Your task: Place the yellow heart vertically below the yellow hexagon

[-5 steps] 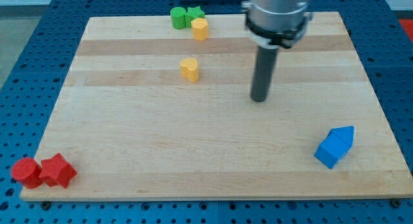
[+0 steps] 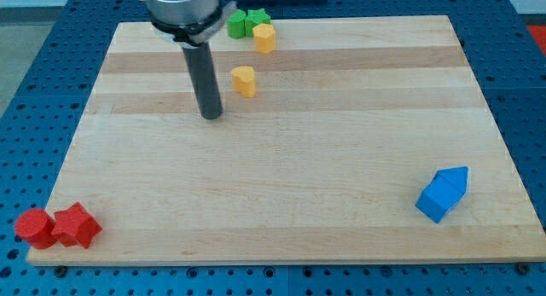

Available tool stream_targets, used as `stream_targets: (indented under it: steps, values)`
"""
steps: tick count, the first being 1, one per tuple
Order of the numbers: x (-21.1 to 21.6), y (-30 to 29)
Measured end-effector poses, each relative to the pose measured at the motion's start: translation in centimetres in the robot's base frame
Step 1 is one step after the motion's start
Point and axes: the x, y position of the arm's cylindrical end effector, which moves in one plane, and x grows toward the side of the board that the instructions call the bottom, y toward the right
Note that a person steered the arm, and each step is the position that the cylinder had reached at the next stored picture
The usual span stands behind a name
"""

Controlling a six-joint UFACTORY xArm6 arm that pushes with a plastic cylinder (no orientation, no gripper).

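The yellow heart (image 2: 244, 80) lies on the wooden board toward the view's top, left of centre. The yellow hexagon (image 2: 264, 37) stands above it and slightly to its right, near the board's top edge. My tip (image 2: 212, 116) rests on the board to the lower left of the yellow heart, a short gap away and not touching it.
Two green blocks (image 2: 246, 23) sit at the top edge, touching the yellow hexagon's left side. Two blue blocks (image 2: 444, 194) lie together at the lower right. A red cylinder (image 2: 34, 227) and a red star (image 2: 77, 226) sit at the board's lower left corner.
The rod has swept from the right of the yellow heart to its lower left. The yellow heart has shifted a little up and to the left.
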Motion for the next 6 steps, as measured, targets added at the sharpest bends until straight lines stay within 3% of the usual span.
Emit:
stream_targets:
  steps: [1, 2, 3, 4, 6]
  values:
    - [-3.2, 1.8]
    - [-8.6, -1.3]
    - [-9.2, -2.7]
    - [-4.9, -2.7]
    - [-4.6, -2.0]
